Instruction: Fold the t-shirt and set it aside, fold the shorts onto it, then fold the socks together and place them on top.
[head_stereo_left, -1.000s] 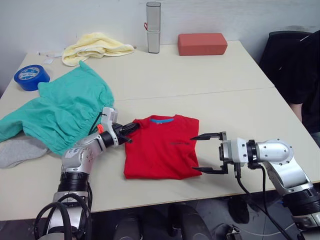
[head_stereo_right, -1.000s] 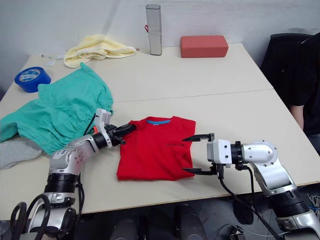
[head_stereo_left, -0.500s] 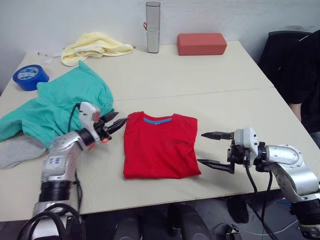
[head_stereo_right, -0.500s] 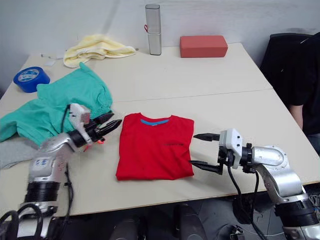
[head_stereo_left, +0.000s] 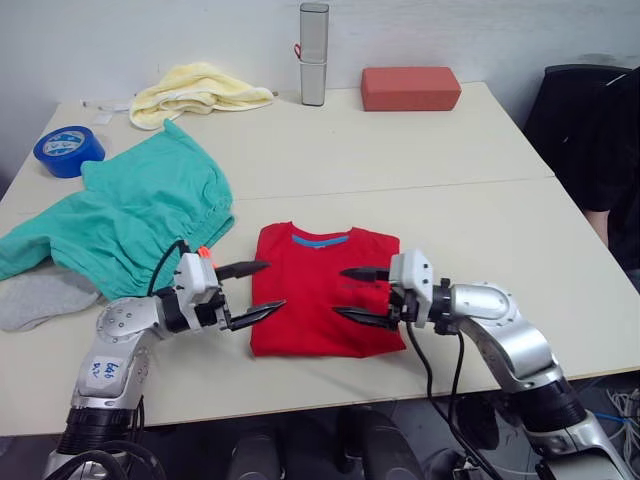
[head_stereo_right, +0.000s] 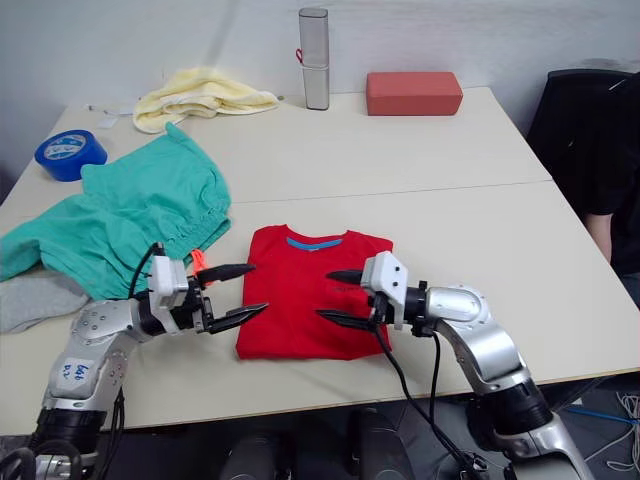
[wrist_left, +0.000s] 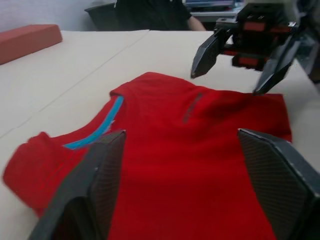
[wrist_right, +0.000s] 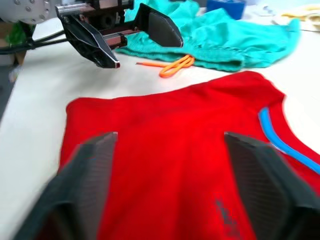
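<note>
At frame centre the t-shirt (head_stereo_left: 320, 290) lies on the tabletop (head_stereo_left: 450, 150), folded narrow but not yet set aside. My left gripper (head_stereo_left: 252, 292) and right gripper (head_stereo_left: 350, 295) flank it, jaws apart, empty. The shorts (head_stereo_left: 130, 220) sprawl unfolded at left, a sock (head_stereo_left: 40, 298) beside them; both remain.

1. The t-shirt (head_stereo_left: 318, 290) is bright red with a blue collar band, folded into a neat flat rectangle, collar toward the far side, near the table's front centre.
2. The shorts (head_stereo_left: 130, 220) are teal-green, spread loosely and rumpled at left, orange drawstring showing.
3. A grey sock (head_stereo_left: 40, 298) lies flat at the near left, partly under the shorts.
</note>
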